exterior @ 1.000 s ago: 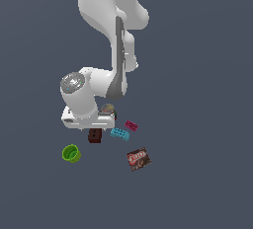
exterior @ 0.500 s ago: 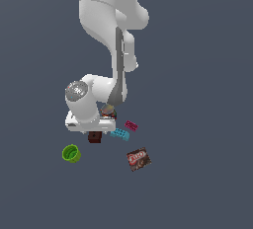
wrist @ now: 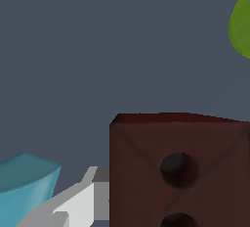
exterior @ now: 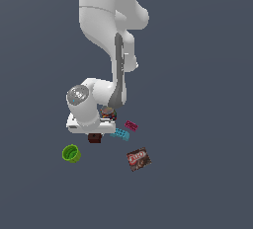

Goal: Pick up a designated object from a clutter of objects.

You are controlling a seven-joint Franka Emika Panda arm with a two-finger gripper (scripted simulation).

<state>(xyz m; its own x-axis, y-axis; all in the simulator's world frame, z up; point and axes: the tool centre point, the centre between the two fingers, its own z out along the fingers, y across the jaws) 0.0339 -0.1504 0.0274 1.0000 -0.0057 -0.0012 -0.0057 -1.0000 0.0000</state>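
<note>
brown brick (wrist: 178, 172) — edge-cropped, close-up

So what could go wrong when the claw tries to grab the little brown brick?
1. The blue brick lies right beside the brown brick, so the claw might bump or catch it.
2. In the wrist view only one finger shows beside the brown brick, so the grip may be off-center and it could slip.
</note>
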